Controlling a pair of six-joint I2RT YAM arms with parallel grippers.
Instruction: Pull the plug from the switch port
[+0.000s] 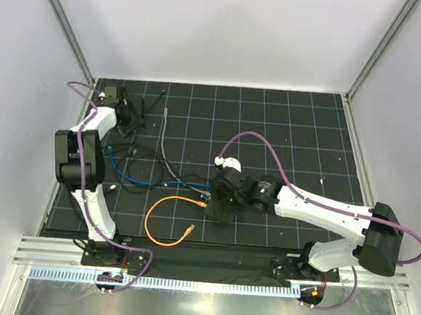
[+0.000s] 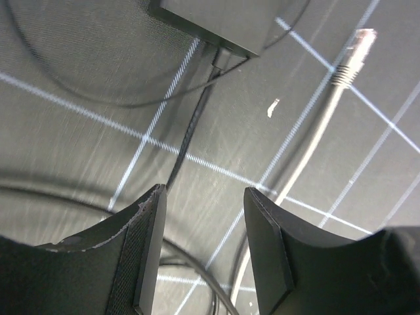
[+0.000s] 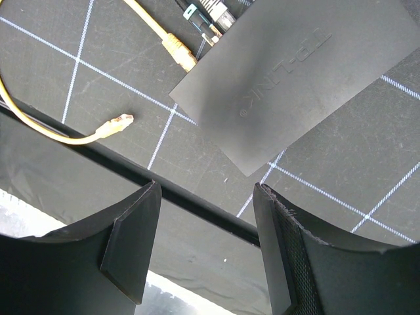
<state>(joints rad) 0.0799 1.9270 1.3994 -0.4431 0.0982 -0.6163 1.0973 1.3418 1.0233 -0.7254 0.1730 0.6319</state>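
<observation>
I count one box (image 3: pixel 295 79) under my right gripper (image 3: pixel 207 190), one adapter (image 2: pixel 216 20) ahead of my left gripper (image 2: pixel 203 193), four cables: orange (image 1: pixel 151 222), blue (image 1: pixel 132 177), grey (image 1: pixel 166 143), black (image 1: pixel 134 153).

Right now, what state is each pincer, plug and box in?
Left pincer: open, empty.
Right pincer: open, empty, above the switch.
Switch: flat on the mat, label up.
Yellow plug: plugged into the switch's edge.
Yellow cable's free end: loose on the mat.
Gray plug: unplugged, lying on the mat.
Power adapter: thin black lead attached.
</observation>
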